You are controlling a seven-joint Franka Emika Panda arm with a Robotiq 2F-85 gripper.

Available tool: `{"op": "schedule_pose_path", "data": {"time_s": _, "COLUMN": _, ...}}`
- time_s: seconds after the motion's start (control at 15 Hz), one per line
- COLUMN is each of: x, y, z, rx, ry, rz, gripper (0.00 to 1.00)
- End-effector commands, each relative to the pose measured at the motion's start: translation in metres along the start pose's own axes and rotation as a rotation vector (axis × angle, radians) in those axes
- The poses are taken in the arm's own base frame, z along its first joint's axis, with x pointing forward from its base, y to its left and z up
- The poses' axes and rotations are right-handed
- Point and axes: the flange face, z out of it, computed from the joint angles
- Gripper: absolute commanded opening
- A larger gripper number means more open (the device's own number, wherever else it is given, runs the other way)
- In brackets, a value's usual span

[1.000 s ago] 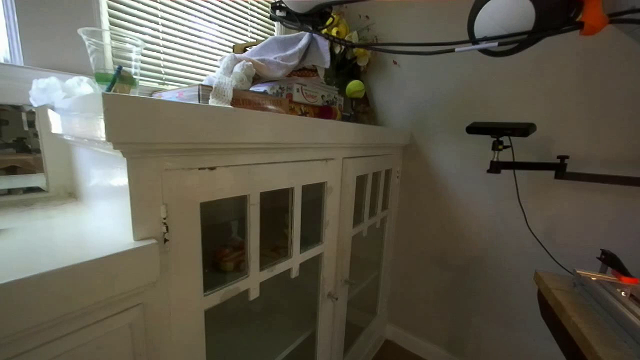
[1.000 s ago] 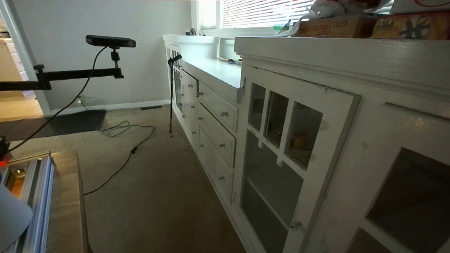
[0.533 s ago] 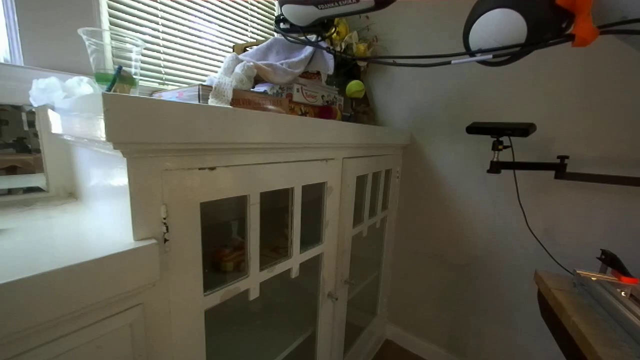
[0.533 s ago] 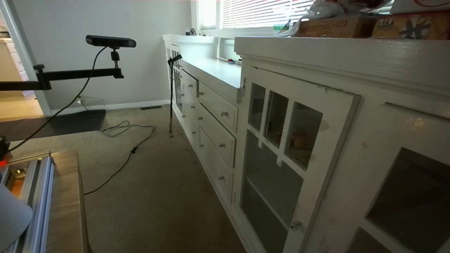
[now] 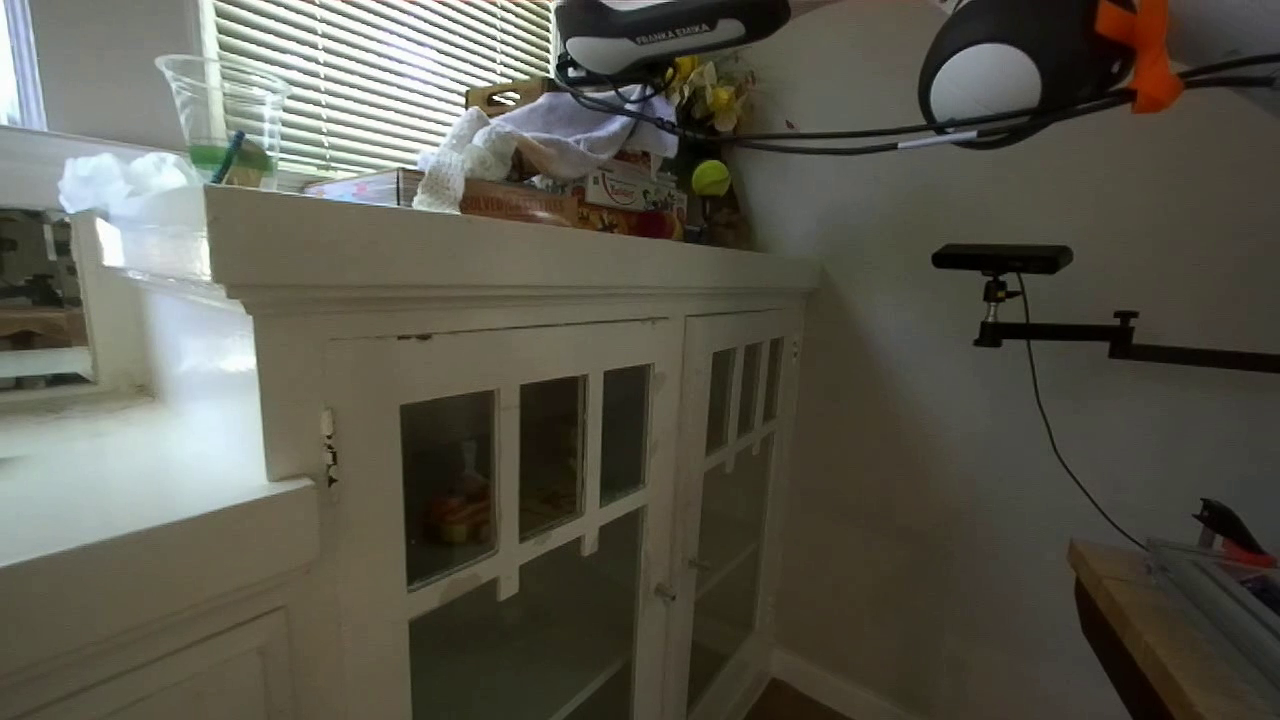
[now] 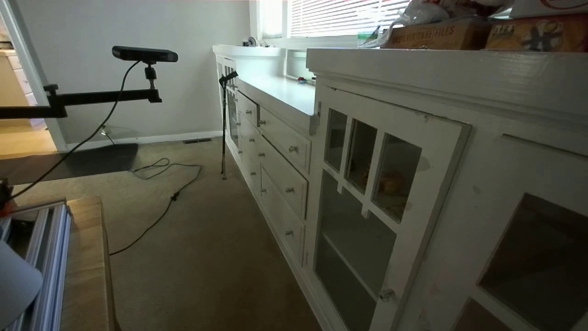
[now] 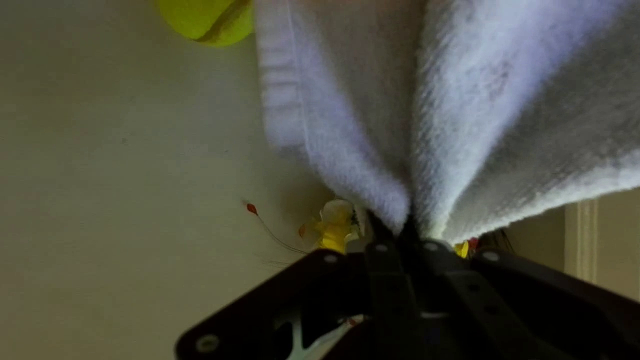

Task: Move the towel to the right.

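A pale lavender-white towel (image 5: 575,130) lies draped over the stacked boxes on top of the white cabinet. Its far end is raised toward the arm's end at the top of the exterior view. In the wrist view my gripper (image 7: 409,227) is shut on a pinched fold of the towel (image 7: 460,100). The cloth fans out from the fingertips toward the top of that view. The fingertips are partly covered by the cloth. In the exterior view the top edge cuts off part of the gripper.
Boxes (image 5: 630,190) lie under the towel. A tennis ball (image 5: 711,178) and yellow flowers (image 5: 720,105) stand beside it, near the wall (image 5: 900,200). A plastic cup (image 5: 225,120) stands at the cabinet's near end. A camera (image 5: 1000,259) sits on a bracket.
The arm has come down in the exterior view. The towel's held end has sunk and shifted slightly right, and the cloth sags lower over the boxes.
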Motion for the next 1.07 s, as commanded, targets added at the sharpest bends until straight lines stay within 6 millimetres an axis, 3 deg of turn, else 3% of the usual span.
{"op": "schedule_pose_path", "data": {"time_s": 0.0, "x": -0.006, "y": 0.000, "z": 0.003, "rx": -0.036, "ry": 0.050, "rz": -0.002, "gripper": 0.01}}
{"op": "schedule_pose_path", "data": {"time_s": 0.27, "x": -0.012, "y": -0.001, "z": 0.007, "rx": -0.046, "ry": 0.057, "rz": -0.019, "gripper": 0.01}}
{"op": "schedule_pose_path", "data": {"time_s": 0.33, "x": -0.012, "y": -0.001, "z": 0.007, "rx": -0.047, "ry": 0.058, "rz": -0.023, "gripper": 0.30}}
{"op": "schedule_pose_path", "data": {"time_s": 0.4, "x": -0.012, "y": -0.002, "z": 0.005, "rx": -0.040, "ry": 0.058, "rz": -0.023, "gripper": 0.31}}
{"op": "schedule_pose_path", "data": {"time_s": 0.73, "x": 0.008, "y": 0.001, "z": -0.018, "rx": 0.041, "ry": 0.005, "rz": 0.023, "gripper": 0.66}}
{"op": "schedule_pose_path", "data": {"time_s": 1.0, "x": 0.034, "y": 0.000, "z": -0.061, "rx": 0.145, "ry": -0.044, "rz": 0.051, "gripper": 0.92}}
